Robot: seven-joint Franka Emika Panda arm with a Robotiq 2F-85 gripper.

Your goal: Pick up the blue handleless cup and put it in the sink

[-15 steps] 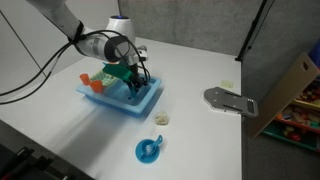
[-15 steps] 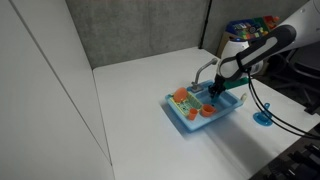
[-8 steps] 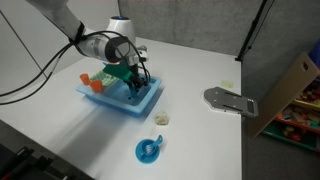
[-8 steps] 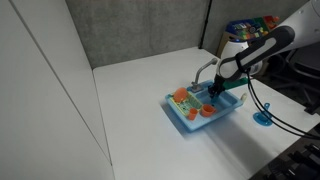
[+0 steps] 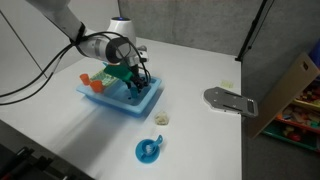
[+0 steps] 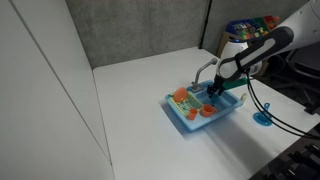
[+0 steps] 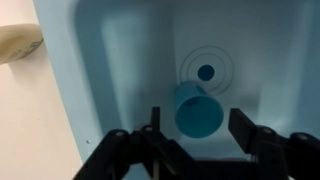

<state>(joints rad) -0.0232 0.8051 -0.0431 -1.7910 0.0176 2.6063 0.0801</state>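
In the wrist view the blue handleless cup [image 7: 197,112] stands upright on the floor of the light-blue sink [image 7: 110,60], just below the drain hole [image 7: 206,72]. My gripper [image 7: 195,128] is open, with its two fingers on either side of the cup and a small gap on each side. In both exterior views the gripper [image 5: 135,86] [image 6: 213,93] reaches down into the sink basin [image 5: 148,100] [image 6: 228,110]. The cup is hidden there.
The sink's side rack holds orange and green toy dishes [image 5: 100,80] [image 6: 185,98]. A blue brush on a small blue dish and a cream lump [image 5: 161,119] [image 7: 15,42] lie nearby. A grey flat object [image 5: 228,100] lies at the table's edge.
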